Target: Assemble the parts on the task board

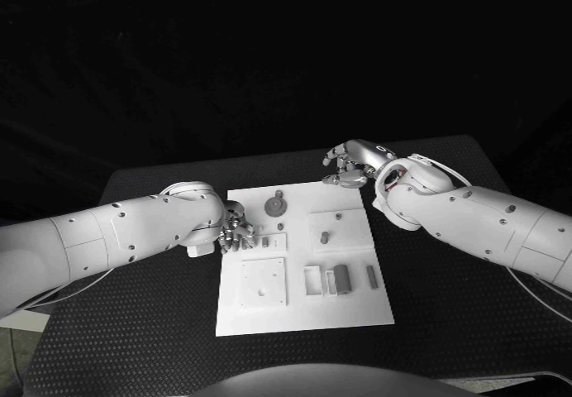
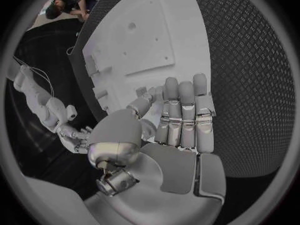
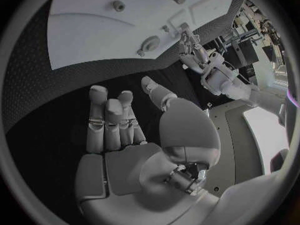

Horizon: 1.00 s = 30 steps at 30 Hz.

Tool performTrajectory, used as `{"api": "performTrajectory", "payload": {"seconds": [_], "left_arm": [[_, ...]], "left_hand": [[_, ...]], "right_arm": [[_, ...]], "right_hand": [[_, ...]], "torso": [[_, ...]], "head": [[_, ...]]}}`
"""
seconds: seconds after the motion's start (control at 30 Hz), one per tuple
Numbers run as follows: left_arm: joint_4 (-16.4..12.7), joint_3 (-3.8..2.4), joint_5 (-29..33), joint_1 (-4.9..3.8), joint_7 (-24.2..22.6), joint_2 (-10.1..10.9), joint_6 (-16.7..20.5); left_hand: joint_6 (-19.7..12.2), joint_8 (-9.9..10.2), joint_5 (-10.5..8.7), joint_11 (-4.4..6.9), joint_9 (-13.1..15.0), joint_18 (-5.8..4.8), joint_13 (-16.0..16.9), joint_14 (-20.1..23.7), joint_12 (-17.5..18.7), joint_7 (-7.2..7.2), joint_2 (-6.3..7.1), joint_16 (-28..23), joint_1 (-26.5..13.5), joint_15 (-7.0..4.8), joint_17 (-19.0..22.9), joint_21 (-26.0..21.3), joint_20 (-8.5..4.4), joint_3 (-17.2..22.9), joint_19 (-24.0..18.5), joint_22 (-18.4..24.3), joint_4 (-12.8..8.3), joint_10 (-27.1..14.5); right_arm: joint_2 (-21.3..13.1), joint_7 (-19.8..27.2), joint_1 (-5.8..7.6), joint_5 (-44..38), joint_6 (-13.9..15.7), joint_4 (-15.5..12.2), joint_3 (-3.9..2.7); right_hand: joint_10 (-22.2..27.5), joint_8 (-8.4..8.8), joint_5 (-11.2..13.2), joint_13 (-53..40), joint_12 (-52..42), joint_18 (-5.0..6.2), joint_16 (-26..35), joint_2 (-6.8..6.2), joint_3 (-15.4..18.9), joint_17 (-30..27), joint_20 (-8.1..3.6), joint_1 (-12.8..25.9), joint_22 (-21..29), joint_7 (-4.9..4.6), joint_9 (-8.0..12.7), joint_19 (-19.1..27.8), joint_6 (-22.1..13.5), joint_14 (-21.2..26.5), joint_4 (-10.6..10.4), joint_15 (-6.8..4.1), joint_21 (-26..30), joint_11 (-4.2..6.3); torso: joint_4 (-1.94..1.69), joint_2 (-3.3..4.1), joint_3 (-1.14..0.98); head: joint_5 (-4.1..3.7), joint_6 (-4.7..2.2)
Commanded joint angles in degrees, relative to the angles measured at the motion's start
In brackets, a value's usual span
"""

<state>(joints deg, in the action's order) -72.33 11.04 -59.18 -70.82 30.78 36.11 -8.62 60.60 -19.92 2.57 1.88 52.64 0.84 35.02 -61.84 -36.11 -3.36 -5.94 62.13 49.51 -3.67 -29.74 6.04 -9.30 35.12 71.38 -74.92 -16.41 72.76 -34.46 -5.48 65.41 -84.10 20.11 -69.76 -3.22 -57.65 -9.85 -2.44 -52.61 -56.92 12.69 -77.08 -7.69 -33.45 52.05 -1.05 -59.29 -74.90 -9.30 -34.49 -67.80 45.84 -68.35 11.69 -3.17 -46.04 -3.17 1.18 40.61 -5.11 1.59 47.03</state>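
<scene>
Task board (image 1: 358,298): white, rigid, flat mid-table. Left hand (image 1: 235,234) at its left edge, closed on a small part; right hand (image 1: 352,164) beyond its far corner, empty, fingers loosely apart. Parts (image 1: 342,279): probably light, hard, slippery; best pinched across sides.

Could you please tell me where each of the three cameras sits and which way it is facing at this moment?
Head view: on the robot's head, looking down at the table; both arms enter, left hand at the board's edge, right hand past its far corner.
Left wrist view: behind the left hand, facing across the board.
Right wrist view: behind the right hand, facing the board.
Shared: all show the board; each wrist view also shows the other hand.
</scene>
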Motion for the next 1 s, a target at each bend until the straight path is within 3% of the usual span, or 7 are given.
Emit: {"api": "performTrajectory", "payload": {"seconds": [0.03,0.27,0.43,0.53,0.73,1.0], "left_arm": [[-0.2,0.64,-0.9,0.95,1.2,-0.2,-3.3],[-0.1,0.65,-1.1,0.96,1.1,-0.2,-2.5],[0.0,0.65,-0.9,0.96,1.1,-0.2,-1.9],[0.1,0.65,-0.6,0.96,1.3,-0.2,-1.4],[0.2,0.65,-0.5,0.96,1.3,-0.2,-0.6],[0.4,0.65,-0.4,0.96,0.8,-0.2,0.5]], "left_hand": [[0.6,0.0,0.25,0.62,-0.1,0.59,0.1,-0.4,-0.2,-0.02,0.56,0.2,-0.2,0.00,0.0,0.4,0.11,0.2,0.3,-1.3,0.0,0.3],[0.6,0.0,0.25,0.65,-0.1,0.59,0.1,-0.4,-0.2,0.02,0.45,0.3,0.0,-0.04,0.0,0.4,0.07,0.3,0.4,-1.3,0.0,0.3],[0.7,0.1,0.23,0.63,0.0,0.51,0.1,-0.4,-0.2,-0.02,1.12,0.3,-0.3,-0.04,0.0,0.5,0.07,-0.1,0.4,-1.3,0.1,0.3],[0.2,0.5,0.20,0.50,-0.1,0.43,0.1,-0.4,-0.2,-0.21,2.16,0.3,-1.2,-0.02,0.1,0.5,0.10,-0.7,0.4,-1.3,0.5,0.2],[-0.9,1.5,0.21,0.16,-0.3,0.37,0.1,0.1,0.0,-0.63,5.55,0.1,-6.1,-0.02,0.3,0.3,0.05,-4.3,0.0,-1.2,2.2,-0.3],[-1.0,1.9,0.19,0.18,-0.2,0.49,0.2,0.3,0.0,-0.61,6.76,0.2,-8.6,-0.17,0.4,0.1,-0.10,-5.7,-0.1,-1.1,3.4,-0.5]], "right_arm": [[0.0,0.2,-0.03,0.0,-0.5,-0.1,-0.02],[0.0,0.2,-0.04,0.0,-0.5,0.0,-0.02],[0.0,0.2,-0.05,0.0,-0.5,0.0,-0.02],[0.0,0.2,-0.05,0.0,-0.5,0.0,-0.02],[0.0,0.1,-0.05,0.0,-0.6,0.0,-0.02],[0.0,0.1,-0.05,0.0,-0.8,0.1,-0.01]], "right_hand": [[0.3,0.21,-0.3,0.1,-0.4,2.31,0.2,0.33,0.1,0.1,-0.35,0.3,-1.0,-0.39,0.1,-0.1,0.1,-0.4,-0.2,-0.04,0.2,0.04],[0.3,0.21,-0.3,0.1,-0.4,2.31,0.2,0.33,0.1,0.1,-0.35,0.3,-1.0,-0.39,0.1,-0.1,0.1,-0.4,-0.2,-0.04,0.2,0.04],[0.3,0.21,-0.3,0.1,-0.4,2.31,0.3,0.33,0.1,0.1,-0.35,0.3,-1.0,-0.39,0.1,-0.1,0.1,-0.4,-0.2,-0.04,0.2,0.04],[0.3,0.21,-0.3,0.1,-0.4,2.31,0.3,0.32,0.1,0.1,-0.35,0.3,-1.0,-0.39,0.1,-0.1,0.1,-0.4,-0.2,-0.04,0.2,0.04],[0.3,0.22,-0.3,0.1,-0.4,2.31,0.3,0.30,0.1,0.1,-0.35,0.3,-1.0,-0.39,0.1,-0.1,0.1,-0.4,-0.2,-0.04,0.2,0.04],[0.3,0.24,-0.3,0.1,-0.4,2.31,0.3,0.27,0.1,0.1,-0.36,0.3,-1.0,-0.40,0.1,-0.1,0.1,-0.4,-0.2,-0.04,0.2,0.04]], "torso": [[-0.02,0.02,0.01],[0.00,0.01,0.00],[0.00,0.01,0.00],[0.00,0.01,0.00],[-0.01,-0.01,-0.03],[0.03,0.00,0.00]], "head": [[0.01,0.04],[0.01,0.07],[0.01,0.08],[0.01,0.08],[-0.02,0.07],[-0.04,0.06]]}}
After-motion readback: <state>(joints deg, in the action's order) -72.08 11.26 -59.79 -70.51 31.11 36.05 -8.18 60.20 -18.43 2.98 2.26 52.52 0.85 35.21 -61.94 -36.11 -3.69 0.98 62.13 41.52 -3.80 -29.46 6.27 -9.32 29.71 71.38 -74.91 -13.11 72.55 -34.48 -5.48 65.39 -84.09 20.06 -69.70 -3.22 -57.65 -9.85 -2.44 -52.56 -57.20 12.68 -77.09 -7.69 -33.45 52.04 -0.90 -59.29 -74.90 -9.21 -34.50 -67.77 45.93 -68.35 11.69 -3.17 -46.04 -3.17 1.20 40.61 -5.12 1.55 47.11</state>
